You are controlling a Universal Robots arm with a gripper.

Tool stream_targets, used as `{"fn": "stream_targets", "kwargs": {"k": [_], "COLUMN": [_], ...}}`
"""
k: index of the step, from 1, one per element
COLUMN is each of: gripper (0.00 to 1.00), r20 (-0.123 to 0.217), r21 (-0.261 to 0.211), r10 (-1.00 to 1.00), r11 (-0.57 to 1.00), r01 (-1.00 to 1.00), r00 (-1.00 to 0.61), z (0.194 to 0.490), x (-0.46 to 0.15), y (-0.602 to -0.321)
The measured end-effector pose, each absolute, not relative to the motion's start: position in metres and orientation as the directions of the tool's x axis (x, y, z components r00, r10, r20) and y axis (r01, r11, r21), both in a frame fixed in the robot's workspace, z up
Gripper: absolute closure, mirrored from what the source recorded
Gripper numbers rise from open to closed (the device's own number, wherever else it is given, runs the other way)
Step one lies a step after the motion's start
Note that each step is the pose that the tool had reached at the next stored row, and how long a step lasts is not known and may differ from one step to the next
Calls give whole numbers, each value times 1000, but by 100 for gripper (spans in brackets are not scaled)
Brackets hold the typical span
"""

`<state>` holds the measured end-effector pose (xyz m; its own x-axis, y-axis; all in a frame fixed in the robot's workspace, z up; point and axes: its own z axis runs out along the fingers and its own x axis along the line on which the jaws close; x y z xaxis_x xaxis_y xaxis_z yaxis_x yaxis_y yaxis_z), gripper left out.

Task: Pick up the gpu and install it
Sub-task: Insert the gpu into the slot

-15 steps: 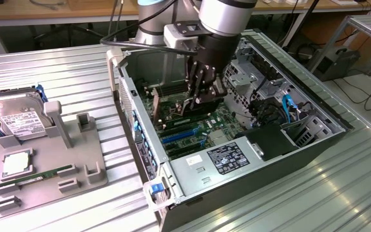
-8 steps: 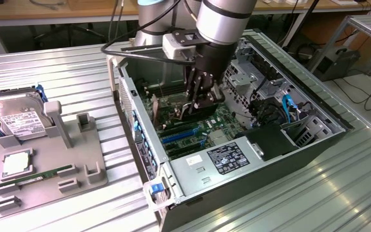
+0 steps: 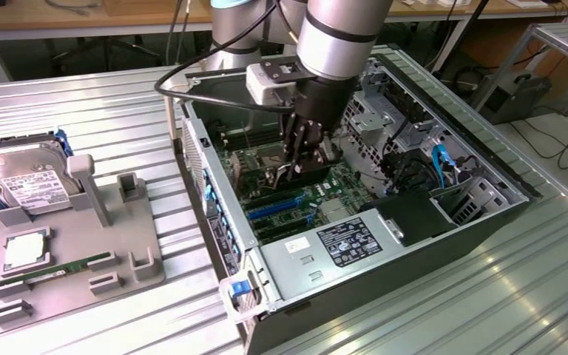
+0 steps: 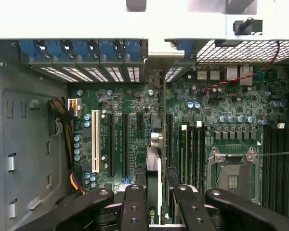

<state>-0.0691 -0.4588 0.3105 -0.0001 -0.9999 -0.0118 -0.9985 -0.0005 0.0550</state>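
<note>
My gripper [image 3: 297, 164] reaches down into the open computer case [image 3: 481, 159] and is shut on the gpu [image 3: 313, 176], which it holds on edge just above the green motherboard [image 3: 309, 198]. In the wrist view the gpu [image 4: 154, 166] appears edge-on between the black fingers [image 4: 135, 207], running toward the rear of the case. Its silver bracket [image 4: 159, 55] sits at the row of slot covers. The card stands over the board between the black expansion slots [image 4: 126, 144] and the memory slots [image 4: 192, 149]. Whether its lower edge is in a slot is hidden.
On the exterior view's left, a grey fixture [image 3: 116, 244] carries a silver hard drive [image 3: 27, 185] and a narrow green memory stick [image 3: 52, 272]. Inside the case lie the power supply [image 3: 343, 244], drive cages [image 3: 402, 111], cables and the CPU socket [image 4: 233, 175].
</note>
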Motion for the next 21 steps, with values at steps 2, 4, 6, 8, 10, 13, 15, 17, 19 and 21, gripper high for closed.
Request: {"fn": "stream_targets", "kwargs": {"k": [2, 4, 6, 8, 10, 13, 15, 17, 19, 21], "gripper": [74, 74, 74, 74, 74, 74, 74, 74, 74, 74], "r20": [-12, -12, -12, -12, -12, -12, -12, -12, -13, -13], "r21": [54, 54, 53, 52, 50, 47, 46, 46, 46, 45], "r10": [-1000, -1000, -1000, -1000, -1000, -1000, -1000, -1000, -1000, -1000], "r11": [-1, -1, -1, -1, -3, -5, -6, -6, -7, -9], "r01": [-999, -999, -999, -999, -999, -999, -999, -999, -999, -999], "r00": [0, 0, 0, 1, 2, 5, 5, 6, 6, 9], "z": [306, 302, 298, 296, 293, 289, 286, 279, 275, 272], "x": [-71, -73, -74, -74, -75, -75, -75, -76, -77, -77], "y": [-459, -459, -459, -460, -460, -460, -460, -460, -460, -460]}}
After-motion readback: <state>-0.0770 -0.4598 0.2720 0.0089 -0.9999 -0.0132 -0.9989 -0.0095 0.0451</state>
